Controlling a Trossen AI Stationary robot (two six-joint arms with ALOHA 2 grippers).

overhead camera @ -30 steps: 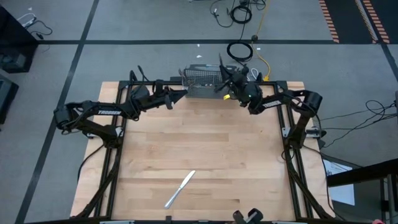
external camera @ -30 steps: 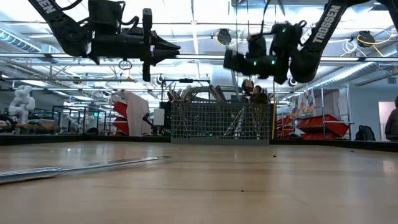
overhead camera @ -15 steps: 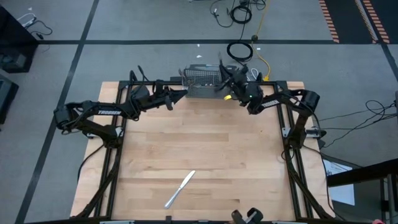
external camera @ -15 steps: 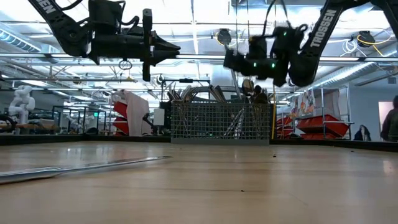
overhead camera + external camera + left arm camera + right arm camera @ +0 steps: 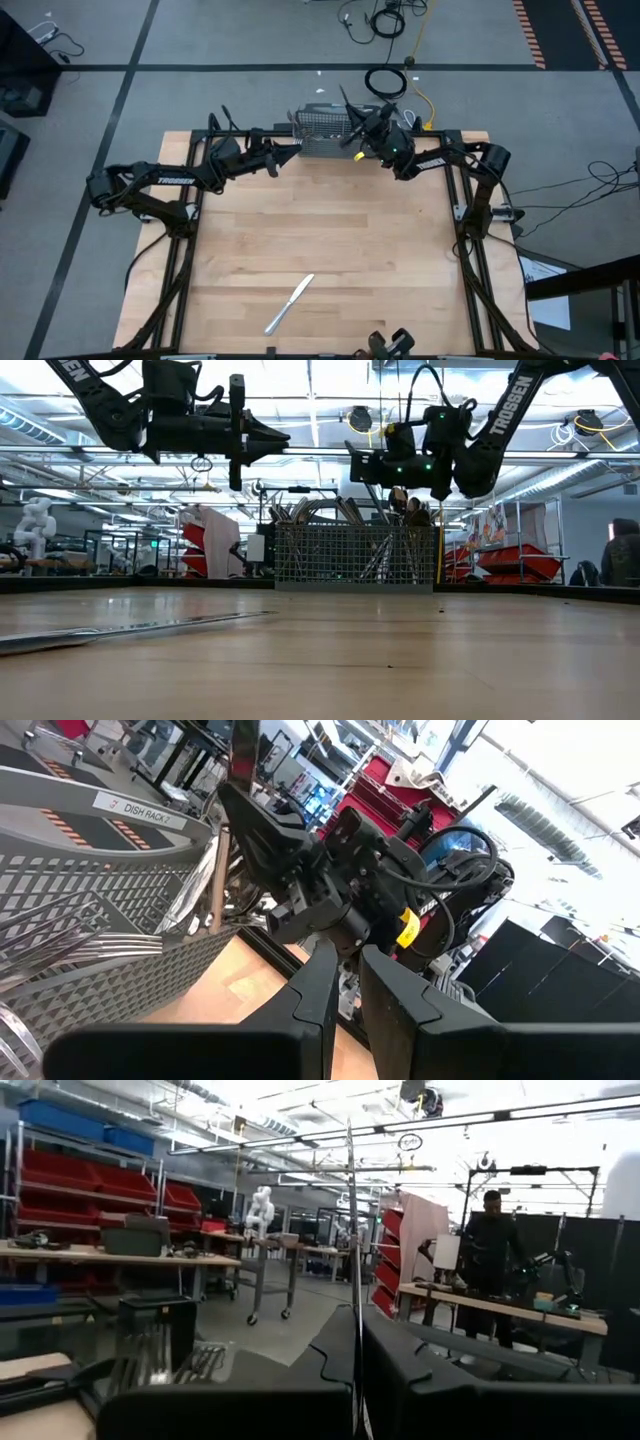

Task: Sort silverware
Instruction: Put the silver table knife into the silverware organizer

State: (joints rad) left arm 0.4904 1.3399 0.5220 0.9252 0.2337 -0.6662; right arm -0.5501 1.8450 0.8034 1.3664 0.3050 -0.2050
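Currently, item one: grey wire-mesh rectangular basket, standing at the far edge of the light wooden table, upright, with shiny silver-coloured metal silverware bunched inside, handles rising above its rim.

Item two: single shiny silver table knife, lying flat and diagonal on the table, well apart from the basket, toward the near edge.

Item three: right gripper, raised just beside and above the basket's right end. Fingers clamped together on a slim silver utensil, which stands upright between them as a thin blade-like strip; its type cannot be told.

Item four: left gripper, raised just beside the basket's left end, fingers drawn nearly together with a narrow gap; nothing between them.

Item five: person in dark clothing, standing at a workbench in the room beyond the basket.
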